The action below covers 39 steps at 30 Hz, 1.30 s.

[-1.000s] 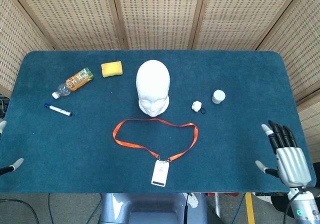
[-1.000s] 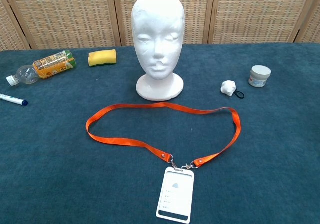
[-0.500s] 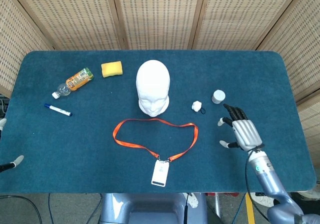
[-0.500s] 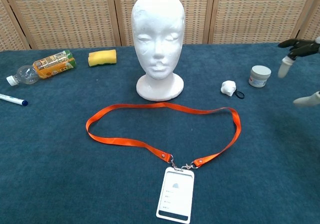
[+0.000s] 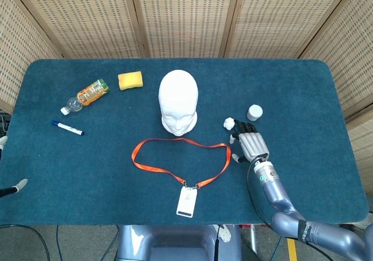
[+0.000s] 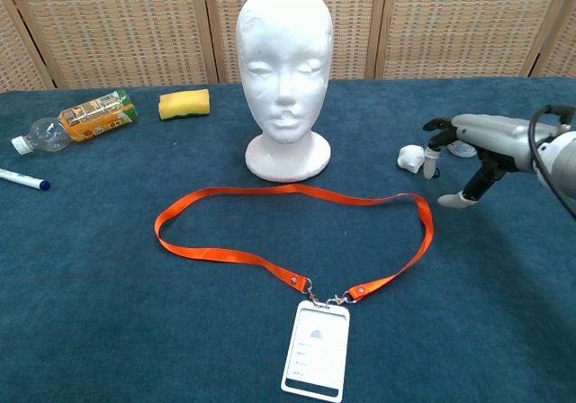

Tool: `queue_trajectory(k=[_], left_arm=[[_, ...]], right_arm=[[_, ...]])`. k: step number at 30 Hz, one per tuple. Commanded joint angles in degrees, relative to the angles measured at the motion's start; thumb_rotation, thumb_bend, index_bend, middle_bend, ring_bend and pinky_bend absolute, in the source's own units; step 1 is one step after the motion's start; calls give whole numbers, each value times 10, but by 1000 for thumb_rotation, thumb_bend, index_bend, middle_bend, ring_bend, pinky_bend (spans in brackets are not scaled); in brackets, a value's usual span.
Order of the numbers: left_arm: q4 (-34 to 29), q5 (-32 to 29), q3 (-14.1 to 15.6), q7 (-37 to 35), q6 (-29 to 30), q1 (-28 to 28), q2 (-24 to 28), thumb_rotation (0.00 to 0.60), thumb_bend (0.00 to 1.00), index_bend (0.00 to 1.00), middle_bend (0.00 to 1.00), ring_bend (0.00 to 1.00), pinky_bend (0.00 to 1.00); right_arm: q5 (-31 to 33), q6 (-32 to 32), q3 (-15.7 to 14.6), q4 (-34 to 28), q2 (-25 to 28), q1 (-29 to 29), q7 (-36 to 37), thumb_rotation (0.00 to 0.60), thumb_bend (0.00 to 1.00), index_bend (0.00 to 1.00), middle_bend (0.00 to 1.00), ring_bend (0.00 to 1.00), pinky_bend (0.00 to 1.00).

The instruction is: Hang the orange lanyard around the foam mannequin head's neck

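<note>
With my right robot hand (image 5: 250, 145) spread empty beside it, the lanyard (image 5: 182, 159) lay limp near the foam head (image 5: 178, 102); I judged its right loop the best grip.

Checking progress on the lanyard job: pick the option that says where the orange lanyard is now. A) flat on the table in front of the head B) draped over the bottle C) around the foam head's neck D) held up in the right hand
A: the orange lanyard lies as a flat loop on the table in front of the foam mannequin head, with the right hand beside it holding nothing.
</note>
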Motion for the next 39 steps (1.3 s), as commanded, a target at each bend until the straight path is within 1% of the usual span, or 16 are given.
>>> queue_trajectory(k=[1,7,15,19,24,28,31,35,39], left_arm=[[1,-2,-1,-1,-3,-1,0,600,11,0,0,0,0],[3,-4,-1,2,-6,-4,-2,600,10,0,0,0,0],[3,-6,0,-5,-7,-3,0,600,11,0,0,0,0],[4,-8,-1,-8,-8,-4,2,600,10,0,0,0,0],[4,-12,-3,-13,-9,-4,3,600,10,0,0,0,0],[4,-15,-4,-14,-11,-5,4,600,10,0,0,0,0],[4,-14,-4,-15,-10,-4,5,600,10,0,0,0,0],[4,-15,-4,-18,-11,-5,5,600,11,0,0,0,0],[5,-15,-4,-18,-12,-5,5,600,10,0,0,0,0]], right_arm=[[22,-1,0,17,-24,19,-27,600,273,427,0,0,0],[58,5,8,37,-55,42,-53,600,277,433,0,0,0],[103,6,8,86,-88,70,-86,600,302,450,0,0,0],[111,8,5,103,-99,78,-95,600,306,466,0,0,0],[107,14,4,120,-112,84,-91,600,315,527,0,0,0],[104,14,1,128,-119,87,-87,600,327,535,0,0,0],[103,15,-2,138,-124,90,-91,600,358,540,0,0,0],[104,14,-1,143,-129,92,-88,600,419,580,0,0,0],[100,16,-2,147,-132,93,-86,600,434,595,0,0,0]])
